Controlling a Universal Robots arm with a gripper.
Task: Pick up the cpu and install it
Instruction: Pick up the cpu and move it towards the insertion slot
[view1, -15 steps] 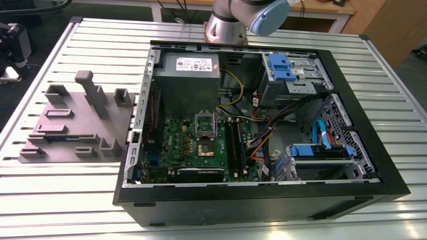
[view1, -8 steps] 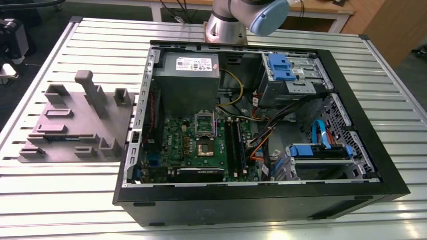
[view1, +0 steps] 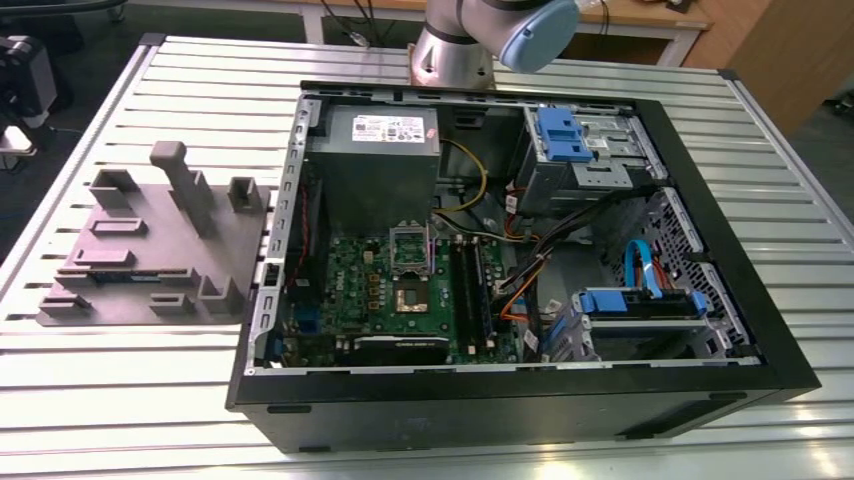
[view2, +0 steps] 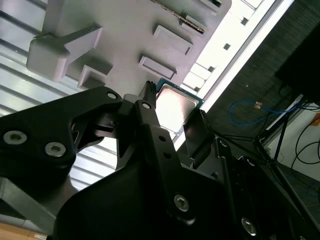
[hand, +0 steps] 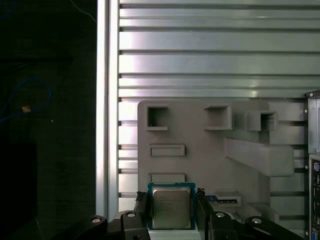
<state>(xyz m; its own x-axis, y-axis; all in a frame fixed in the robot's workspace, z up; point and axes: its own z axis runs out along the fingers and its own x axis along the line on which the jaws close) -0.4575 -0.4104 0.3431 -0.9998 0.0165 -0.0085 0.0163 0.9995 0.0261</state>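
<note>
In the exterior view, a worktop of ribbed silver aluminium slats (view1: 134, 400) carries a large black computer case (view1: 534, 410) lying open on its side. Inside it is a green motherboard (view1: 360, 290) with a dark square socket (view1: 411, 300) near its middle, the socket's metal frame tipped up. Beyond the board stands a big grey box with a white label (view1: 374, 170). On the exterior view's left, just beside the case, lies a flat grey plastic fixture plate with raised blocks and pockets (view1: 134, 250). The silver and pale blue robot arm (view1: 467, 40) rises behind the case at the worktop's far edge. In the second wrist view, the black claw (view2: 172, 107) is closed narrowly on the cpu (view2: 176, 105), a small flat square chip with a shiny silver top and a thin blue-green rim. One black finger (view2: 150, 120) presses on each of two opposite edges. The cpu hangs above the fixture plate's edge, with the slatted worktop behind it and a blue cable (view2: 245, 107) on the dark floor beyond the worktop. In the first wrist view, the cpu (hand: 171, 207) sits level between the two fingers of the claw (hand: 171, 206), over the edge of the grey plate, just beside two shallow rectangular pockets.
</note>
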